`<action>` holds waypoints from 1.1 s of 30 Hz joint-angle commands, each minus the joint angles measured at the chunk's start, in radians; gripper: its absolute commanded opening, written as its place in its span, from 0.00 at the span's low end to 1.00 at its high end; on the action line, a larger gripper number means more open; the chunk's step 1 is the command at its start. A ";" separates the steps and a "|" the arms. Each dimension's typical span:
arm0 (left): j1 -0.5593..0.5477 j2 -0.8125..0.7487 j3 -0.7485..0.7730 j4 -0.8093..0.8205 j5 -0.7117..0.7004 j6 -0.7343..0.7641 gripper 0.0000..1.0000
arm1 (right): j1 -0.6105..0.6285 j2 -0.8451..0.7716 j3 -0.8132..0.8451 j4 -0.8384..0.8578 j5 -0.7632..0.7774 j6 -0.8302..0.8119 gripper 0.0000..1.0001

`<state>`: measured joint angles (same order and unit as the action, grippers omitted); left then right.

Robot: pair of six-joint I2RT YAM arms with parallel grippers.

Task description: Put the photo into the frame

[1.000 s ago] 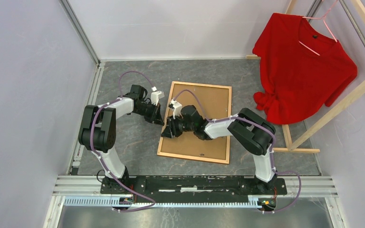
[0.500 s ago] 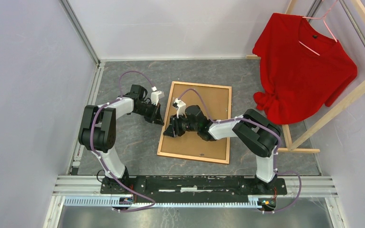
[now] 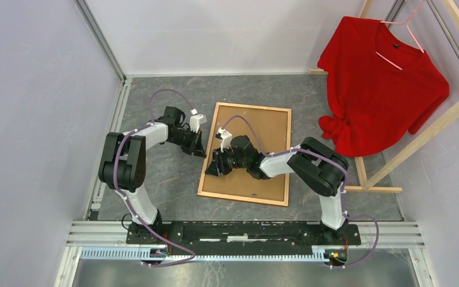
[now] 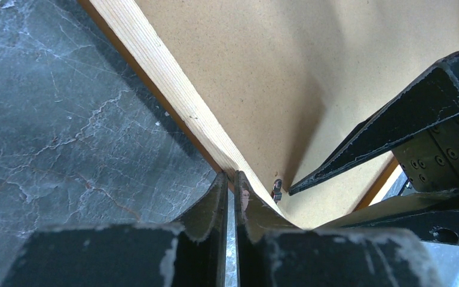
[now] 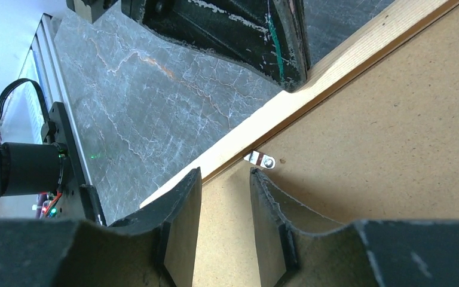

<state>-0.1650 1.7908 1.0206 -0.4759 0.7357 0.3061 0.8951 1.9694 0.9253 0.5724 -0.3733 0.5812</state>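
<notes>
The frame (image 3: 253, 108) lies face down on the grey table, its pale rail (image 4: 155, 66) (image 5: 346, 54) enclosing a brown backing board (image 3: 269, 134) (image 4: 287, 66). The photo is out of view. My left gripper (image 3: 202, 152) (image 4: 231, 174) is shut, with nothing between the fingers, and its tips rest against the outer side of the frame's left rail. My right gripper (image 3: 211, 169) (image 5: 225, 172) stands open just over the board's left edge. A small metal clip (image 5: 262, 159) (image 4: 277, 190) on the board sits right beyond its right fingertip.
A red T-shirt (image 3: 382, 84) hangs on a pink hanger from a pale wooden rack (image 3: 430, 128) at the back right, and the rack's foot reaches to beside the frame. Enclosure walls and an aluminium rail (image 3: 104, 128) border the table on the left.
The right gripper has shifted slightly along the frame's left edge, staying open. The left gripper has stayed shut in the same spot.
</notes>
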 commanded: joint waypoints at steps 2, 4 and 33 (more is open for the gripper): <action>-0.007 0.007 0.003 -0.002 -0.066 0.074 0.11 | 0.005 0.022 0.028 0.030 0.012 0.005 0.41; -0.007 0.004 0.001 -0.002 -0.067 0.074 0.10 | 0.005 0.030 0.038 0.029 0.012 0.005 0.41; 0.001 0.012 0.064 -0.052 -0.075 0.084 0.13 | -0.051 -0.063 0.055 0.061 -0.011 0.021 0.42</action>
<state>-0.1635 1.7905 1.0328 -0.4927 0.7265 0.3183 0.8921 2.0087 0.9867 0.5587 -0.3786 0.6022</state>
